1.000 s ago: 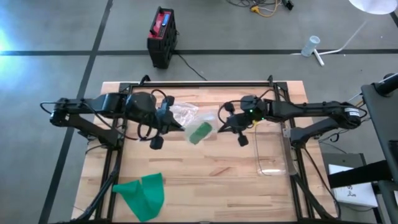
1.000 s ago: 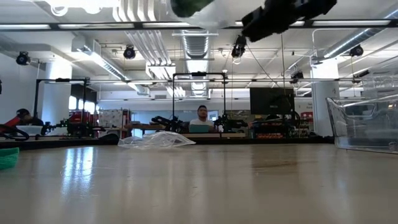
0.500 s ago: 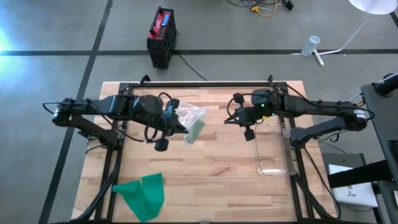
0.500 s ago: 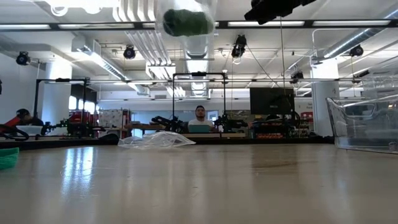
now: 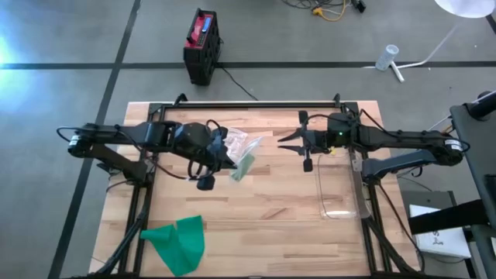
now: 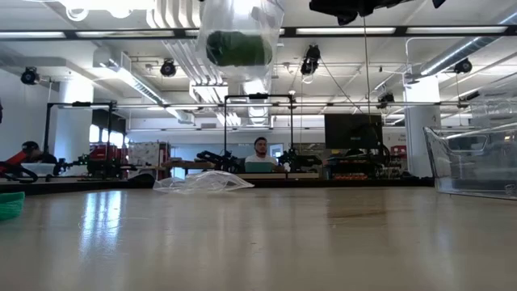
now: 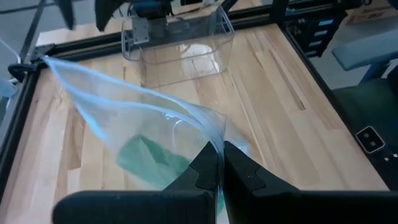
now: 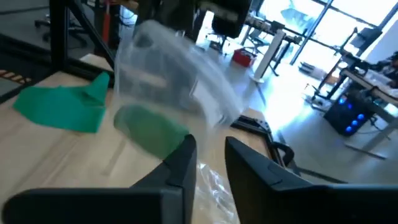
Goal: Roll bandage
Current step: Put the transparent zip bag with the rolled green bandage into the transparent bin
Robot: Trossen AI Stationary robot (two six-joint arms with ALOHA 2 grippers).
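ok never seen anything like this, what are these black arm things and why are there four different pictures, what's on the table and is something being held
These are two robot arms at a wooden table, each ending in a two-finger gripper. One picture looks straight down on the table, one looks level across it, and two come from cameras on the arms' wrists.

The left gripper is shut on a clear plastic bag, pinching its edge and holding it above the table. A rolled green bandage sits inside the bag.

The right gripper is not holding anything; its fingers stand a little apart, near the bag.

On the table lie another empty clear bag, a loose green bandage near the front left corner, and a clear plastic bin on the right.
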